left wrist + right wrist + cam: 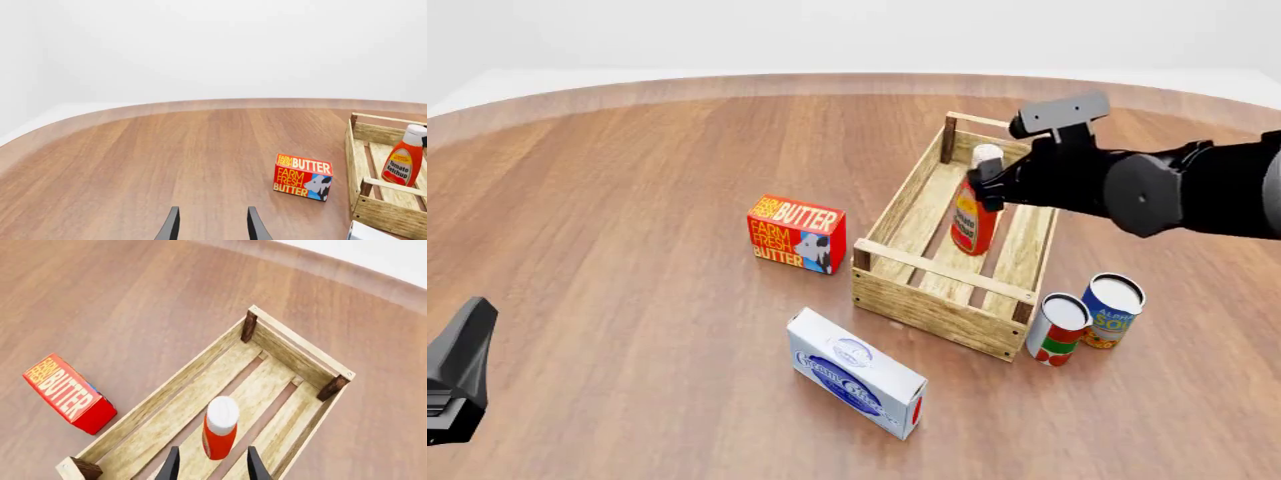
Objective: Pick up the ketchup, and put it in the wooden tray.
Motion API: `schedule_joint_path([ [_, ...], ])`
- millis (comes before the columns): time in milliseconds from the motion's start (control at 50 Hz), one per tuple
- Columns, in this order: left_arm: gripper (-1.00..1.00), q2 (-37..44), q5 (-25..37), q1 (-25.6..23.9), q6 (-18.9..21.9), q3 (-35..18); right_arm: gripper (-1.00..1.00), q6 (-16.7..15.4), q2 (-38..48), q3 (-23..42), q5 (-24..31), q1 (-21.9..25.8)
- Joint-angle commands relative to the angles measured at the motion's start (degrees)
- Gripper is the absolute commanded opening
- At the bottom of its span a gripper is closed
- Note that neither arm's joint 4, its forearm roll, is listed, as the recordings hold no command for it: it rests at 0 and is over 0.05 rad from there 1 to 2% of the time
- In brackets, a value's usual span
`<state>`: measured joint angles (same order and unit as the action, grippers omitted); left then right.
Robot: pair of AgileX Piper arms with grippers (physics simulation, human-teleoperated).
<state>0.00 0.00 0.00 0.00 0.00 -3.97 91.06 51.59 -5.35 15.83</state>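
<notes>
The ketchup (973,218), a slim red-orange bottle with a white cap, stands upright inside the wooden tray (894,215), near its far half. It also shows in the right wrist view (218,437) and the left wrist view (403,162). My right gripper (990,185) is at the bottle's cap end, and its fingers (172,465) are spread wide on either side of the bottle without touching it. My left gripper (210,212) is open and empty, low at the near left of the table (461,370), far from the tray (383,212).
A red butter box (797,234) stands left of the tray. A white carton (857,374) lies in front of it. Two cans (1058,328) (1113,310) stand by the tray's near right corner. The table edge curves round the back.
</notes>
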Motion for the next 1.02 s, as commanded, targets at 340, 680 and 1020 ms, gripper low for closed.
schedule_joint_path([
  [340, 1.00, 0.0, 0.0, 0.0, 0.0, 0.0, 1.00, 0.0, -18.5, -16.0, 0.0, 0.5],
  [680, 1.00, 0.0, 0.0, 0.0, 0.0, 0.0, 1.00, 1.5, -33.5, -26.7, 3.4, -1.4],
  [1020, 1.00, 0.0, 0.0, 0.0, 0.0, 0.0, 1.00, 1.8, -48.5, -34.4, 10.6, -2.9],
])
